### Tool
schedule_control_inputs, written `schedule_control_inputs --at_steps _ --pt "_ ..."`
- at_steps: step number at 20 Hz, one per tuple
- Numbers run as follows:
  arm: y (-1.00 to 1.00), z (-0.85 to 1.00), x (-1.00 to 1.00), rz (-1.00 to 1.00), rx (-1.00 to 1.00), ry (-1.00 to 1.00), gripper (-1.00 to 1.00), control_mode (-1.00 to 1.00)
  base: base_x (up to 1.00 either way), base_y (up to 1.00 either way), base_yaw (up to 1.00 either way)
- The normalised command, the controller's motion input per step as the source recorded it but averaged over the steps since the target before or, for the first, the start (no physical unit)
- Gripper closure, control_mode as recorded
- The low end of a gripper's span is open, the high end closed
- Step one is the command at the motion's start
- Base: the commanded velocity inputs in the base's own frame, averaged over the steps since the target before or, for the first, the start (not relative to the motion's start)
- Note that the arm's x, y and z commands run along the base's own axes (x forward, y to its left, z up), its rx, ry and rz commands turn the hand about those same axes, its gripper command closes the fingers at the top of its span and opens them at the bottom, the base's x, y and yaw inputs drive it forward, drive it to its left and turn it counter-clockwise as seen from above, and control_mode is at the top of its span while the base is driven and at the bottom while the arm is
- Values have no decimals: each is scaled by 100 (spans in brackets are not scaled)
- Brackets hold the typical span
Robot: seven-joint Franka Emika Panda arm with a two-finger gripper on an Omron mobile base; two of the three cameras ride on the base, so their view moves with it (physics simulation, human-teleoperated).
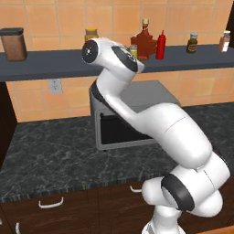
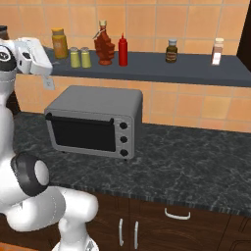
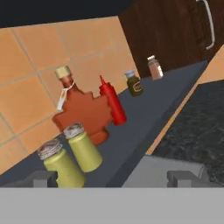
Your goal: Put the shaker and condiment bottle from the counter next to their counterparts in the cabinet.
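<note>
The tool [image 3: 118, 178] hangs just in front of the long dark slate-grey shelf board [image 3: 144, 118], its two dark tips spread wide with nothing between them. Nearest the tips stand two small yellow-green cylindrical shakers with pale silvery caps, one [image 3: 63, 165] at the left tip and its twin [image 3: 84, 148] touching or all but touching it. Behind them stands the red maple-leaf-shaped flat bottle with a pale cap [image 3: 83, 111], and just to its right the small bright red squeeze bottle with a pointed nozzle [image 3: 112, 101]. Both task items thus appear already shelved beside their counterparts. Farther right along the shelf are a small dark brown bottle [image 3: 134, 84] and a pale-capped spice jar [image 3: 154, 68]; a grey toaster oven [image 2: 95, 120] sits on the dark marbled tabletop [image 2: 196, 166] below. The risk now is a careless withdrawal: a tip swinging left could clip the near shaker and topple the pair. The wrist hides part of the shakers in the left base view, and which shaker is the newcomer cannot be told.
</note>
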Motion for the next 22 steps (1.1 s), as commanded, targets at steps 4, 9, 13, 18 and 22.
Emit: schedule_control_inputs --at_steps 4,9,13,18,22 --pt "-67 24 -100 57 0 -15 -100 -100 0 0 0" --pt "-69 30 -100 58 0 -18 -100 -100 0 0 0" --pt "-68 36 -100 58 0 -19 -100 -100 0 0 0" --pt "-71 57 -100 54 0 -23 -100 -100 0 0 0" --pt "-70 68 -100 50 -1 -24 -100 -100 0 0 0"
